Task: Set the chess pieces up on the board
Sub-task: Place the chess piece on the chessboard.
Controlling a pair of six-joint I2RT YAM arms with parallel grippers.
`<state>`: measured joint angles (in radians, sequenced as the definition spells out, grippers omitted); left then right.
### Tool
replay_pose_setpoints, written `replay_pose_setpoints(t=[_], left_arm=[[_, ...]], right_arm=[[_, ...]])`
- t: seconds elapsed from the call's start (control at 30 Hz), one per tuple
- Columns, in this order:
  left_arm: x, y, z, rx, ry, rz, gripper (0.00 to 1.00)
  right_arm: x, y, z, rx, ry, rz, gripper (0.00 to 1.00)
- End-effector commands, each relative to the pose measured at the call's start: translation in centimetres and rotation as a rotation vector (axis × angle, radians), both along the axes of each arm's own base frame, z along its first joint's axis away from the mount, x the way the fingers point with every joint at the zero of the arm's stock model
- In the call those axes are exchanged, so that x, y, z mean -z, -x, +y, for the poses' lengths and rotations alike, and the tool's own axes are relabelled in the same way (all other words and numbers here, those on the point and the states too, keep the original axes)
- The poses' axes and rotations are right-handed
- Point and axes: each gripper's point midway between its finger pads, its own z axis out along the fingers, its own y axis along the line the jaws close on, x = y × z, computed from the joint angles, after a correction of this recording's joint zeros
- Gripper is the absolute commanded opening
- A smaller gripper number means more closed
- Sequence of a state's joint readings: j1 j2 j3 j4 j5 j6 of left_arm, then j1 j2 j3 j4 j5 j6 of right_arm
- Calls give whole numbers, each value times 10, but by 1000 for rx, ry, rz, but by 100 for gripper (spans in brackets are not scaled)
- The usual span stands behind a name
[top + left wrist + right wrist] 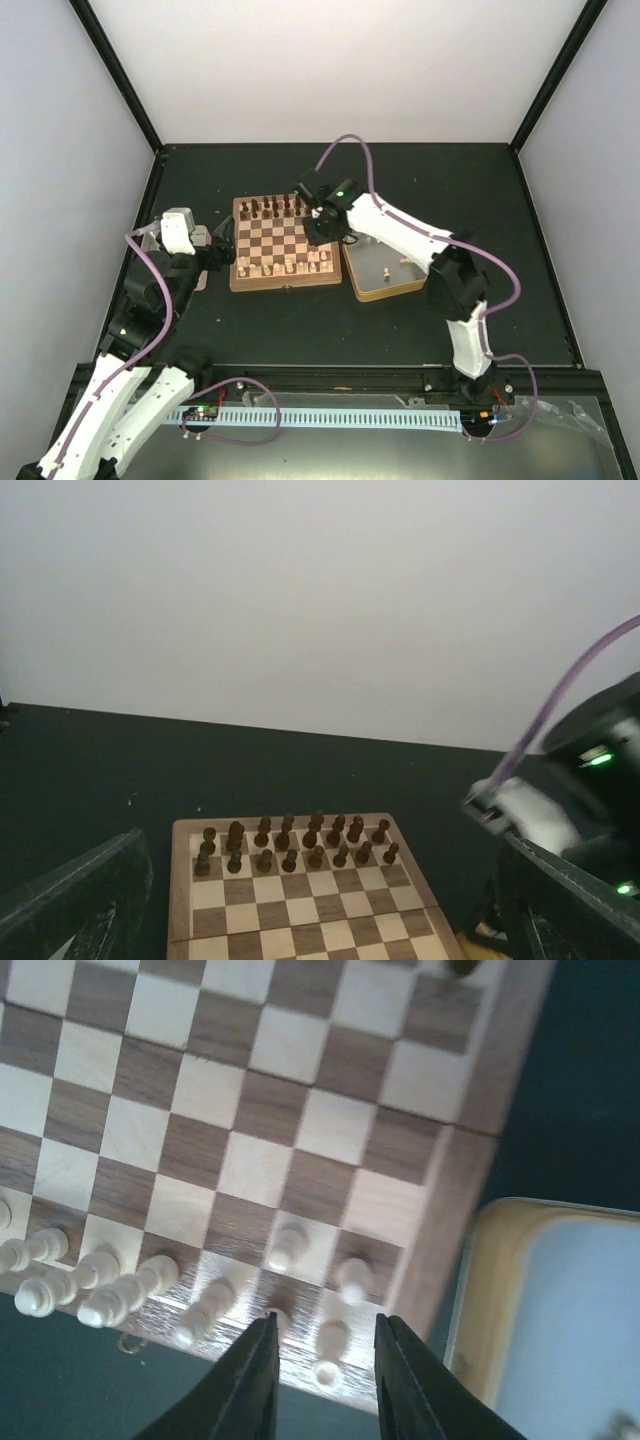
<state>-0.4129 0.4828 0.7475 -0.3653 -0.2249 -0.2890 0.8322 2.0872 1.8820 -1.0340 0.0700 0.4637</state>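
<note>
black tabletop: under all items listed here.
square wooden chessboard, dark brown and light tan checks, brown frame: flat on the tabletop, between the two arms, just beside the tin on its left.
small dark brown chessmen: upright in the two far rows of the chessboard.
tiny pale tan wooden chessmen: most upright in the two near rows of the chessboard; cannot tell whether every square there is filled; two more inside the tin, apart from each other.
square gold-rimmed metal tin: flat on the tabletop, just right of the chessboard, pale floor visible.
left gripper: off the chessboard, near its left edge; jaws spread wide, nothing between them; far rows visible beyond the fingers in the left wrist view.
right gripper: over the near right corner of the chessboard, pointing down; jaws narrowly parted, clamped on nothing; one pale chessman upright well below the fingers, in the nearest row.
right gripper fingers: dark, tips well above the chessboard.
</note>
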Motion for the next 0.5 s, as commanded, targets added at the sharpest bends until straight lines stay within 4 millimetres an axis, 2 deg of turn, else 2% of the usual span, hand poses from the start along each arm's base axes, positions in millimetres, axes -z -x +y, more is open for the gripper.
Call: replay_pose_setpoints(t=[0.0,0.13,0.2,0.3,0.4,0.47], left_arm=[[-3,-4,-5,21,9,-6,95],[-2,-5,-8,34,14,-3,95],[-1,-6,-9,40,14,2,95],[-1,-6,-10,43,14,5,95],[1,-7,-10,45,14,9,95],[2,-7,-11,45,14,12,95]], right_arm=[[-42,-29,-39,173,-90,-162,30],[-32,-36,-96,298,-74,-189,33],[-18,-37,-122,341,-53,-181,36],[8,-41,-150,384,-52,-133,37],[30,-44,-157,383,-93,-102,37],[37,-52,-151,370,-153,-112,37]])
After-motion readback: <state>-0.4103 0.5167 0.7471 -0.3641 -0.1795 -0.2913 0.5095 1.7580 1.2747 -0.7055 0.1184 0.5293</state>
